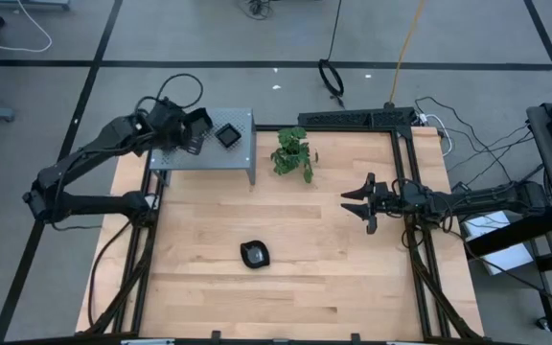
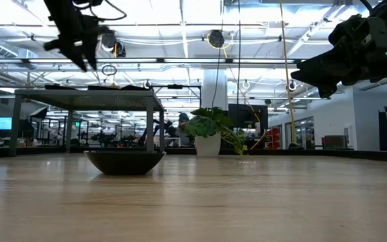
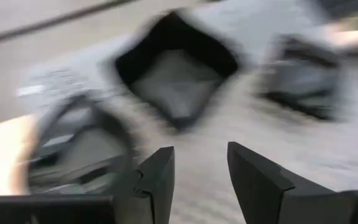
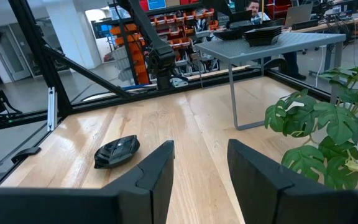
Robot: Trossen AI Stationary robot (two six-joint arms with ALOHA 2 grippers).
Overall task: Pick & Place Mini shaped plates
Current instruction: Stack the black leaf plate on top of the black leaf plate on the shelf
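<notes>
Two arms are in play, and only the left one is working: we have the left gripper (image 1: 196, 134) hanging above the grey perforated shelf (image 1: 238, 158) at the far left of the counter (image 1: 353, 278), its fingers (image 3: 157, 177) spread with nothing between them. To do this step well we come down squarely over a single plate, straddle one raised edge, and close only once the fingers sit low enough that the glossy rim cannot slip out. Counting the mini shaped plates, we see one square plate (image 1: 228, 134) clear on the shelf top, and the left wrist view hints at about three dishes there, though it is too smeared for us to be sure; one rounded plate (image 1: 255, 255) lies alone near the middle front of the counter. One potted plant (image 1: 293, 153) stands just beside the shelf. The right gripper (image 1: 360, 203) waits over the right side, fingers apart and empty
</notes>
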